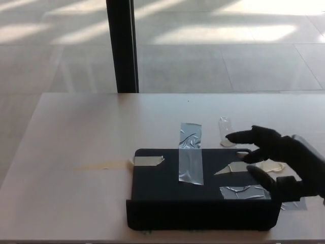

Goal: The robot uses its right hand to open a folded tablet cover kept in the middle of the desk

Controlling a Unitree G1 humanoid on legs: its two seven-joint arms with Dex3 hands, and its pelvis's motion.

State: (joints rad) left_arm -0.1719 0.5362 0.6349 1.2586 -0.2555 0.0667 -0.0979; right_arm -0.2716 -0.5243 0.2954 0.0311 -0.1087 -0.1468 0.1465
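A black folded tablet cover (167,189) lies near the front edge of the pale desk (81,132), held down by several strips of grey and beige tape. Its front flap stands up along the near edge. My right hand (277,160) reaches in from the right, hovering over the cover's right end with its fingers (242,136) spread apart and nothing held. It hides part of the beige tape and the cover's right corner. My left hand does not show.
A grey tape strip (190,152) crosses the cover's far edge onto the desk. A small clear tube (225,131) lies just behind the cover. A black pillar (121,46) stands beyond the desk on a tiled floor.
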